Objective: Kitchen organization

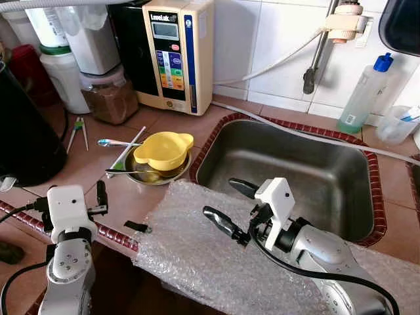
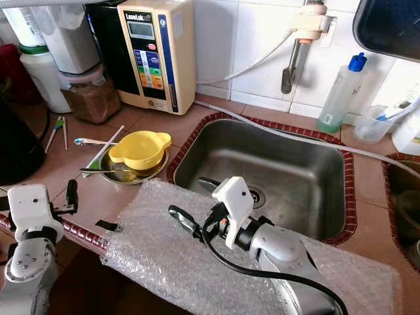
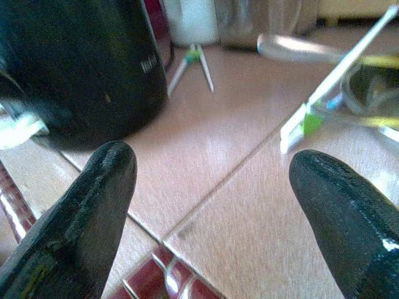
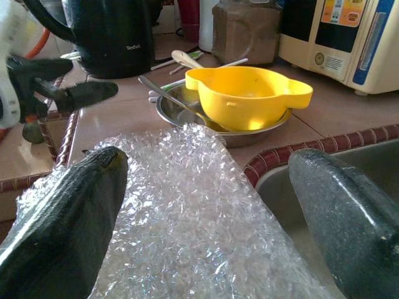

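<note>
Right wrist view: kettle (image 4: 106, 37) reads "Tefal"
Right gripper (image 1: 231, 205): spread wide over bubble wrap (image 1: 197, 249), beside sink (image 1: 295, 170)
Left gripper (image 3: 212, 205): wide, nothing held

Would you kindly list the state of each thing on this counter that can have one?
left gripper: open, holding nothing, above the counter edge
right gripper: open, over the bubble wrap
bubble wrap: spread flat beside the sink
yellow bowl: upright, nested in the steel bowl
steel bowl: upright, spoon resting in it
sink: no dishes, no water visible
blue-capped bottle: upright, capped
</note>
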You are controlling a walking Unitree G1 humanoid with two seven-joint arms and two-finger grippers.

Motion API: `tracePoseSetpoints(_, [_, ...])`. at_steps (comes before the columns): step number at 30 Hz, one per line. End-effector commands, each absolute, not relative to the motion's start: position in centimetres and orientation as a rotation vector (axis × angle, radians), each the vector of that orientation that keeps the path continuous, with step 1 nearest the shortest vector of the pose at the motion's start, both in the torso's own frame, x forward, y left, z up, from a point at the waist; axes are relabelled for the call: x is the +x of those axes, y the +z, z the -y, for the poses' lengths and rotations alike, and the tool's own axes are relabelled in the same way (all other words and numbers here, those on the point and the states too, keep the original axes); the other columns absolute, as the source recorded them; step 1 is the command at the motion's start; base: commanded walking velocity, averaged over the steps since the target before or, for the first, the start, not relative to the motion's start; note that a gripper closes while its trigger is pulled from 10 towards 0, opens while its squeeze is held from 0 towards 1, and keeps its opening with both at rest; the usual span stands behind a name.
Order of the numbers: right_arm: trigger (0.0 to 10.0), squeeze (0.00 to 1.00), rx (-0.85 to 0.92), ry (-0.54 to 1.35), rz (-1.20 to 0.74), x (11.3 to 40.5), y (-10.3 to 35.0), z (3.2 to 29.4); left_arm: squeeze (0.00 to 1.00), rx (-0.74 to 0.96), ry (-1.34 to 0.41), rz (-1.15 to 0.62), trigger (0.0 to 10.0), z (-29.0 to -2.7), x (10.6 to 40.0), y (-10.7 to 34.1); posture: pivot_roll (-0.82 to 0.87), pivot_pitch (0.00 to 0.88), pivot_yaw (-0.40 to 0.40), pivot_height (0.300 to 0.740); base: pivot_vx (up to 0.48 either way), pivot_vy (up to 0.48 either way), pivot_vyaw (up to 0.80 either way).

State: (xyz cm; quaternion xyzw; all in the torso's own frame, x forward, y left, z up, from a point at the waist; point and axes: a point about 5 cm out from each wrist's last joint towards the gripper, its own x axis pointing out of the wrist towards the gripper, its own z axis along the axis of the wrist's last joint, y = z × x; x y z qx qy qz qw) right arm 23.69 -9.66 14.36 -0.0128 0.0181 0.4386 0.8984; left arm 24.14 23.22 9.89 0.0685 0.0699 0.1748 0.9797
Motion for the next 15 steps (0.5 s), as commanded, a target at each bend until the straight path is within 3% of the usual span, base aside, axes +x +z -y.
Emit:
tracePoseSetpoints(1, [10.0, 0.00, -0.035, 0.922, -0.028, 23.7, 14.5, 9.5, 0.00, 0.122, 0.347, -0.177, 10.0, -23.1, 24.4, 9.4, -0.06, 0.019, 0.050, 0.740, 0.000, 0.000, 0.00])
tracePoseSetpoints(6, [10.0, 0.00, -0.035, 0.919, -0.027, 23.7, 14.5, 9.4, 0.00, 0.053, 0.271, -0.292, 10.0, -22.3, 25.9, 8.0, -0.07, 0.019, 0.057, 0.740, 0.000, 0.000, 0.00])
tracePoseSetpoints(15, [10.0, 0.00, -0.035, 0.905, -0.025, 23.6, 14.5, 9.5, 0.00, 0.038, 0.191, -0.329, 10.0, -22.3, 28.5, 8.1, -0.08, 0.018, 0.070, 0.740, 0.000, 0.000, 0.00])
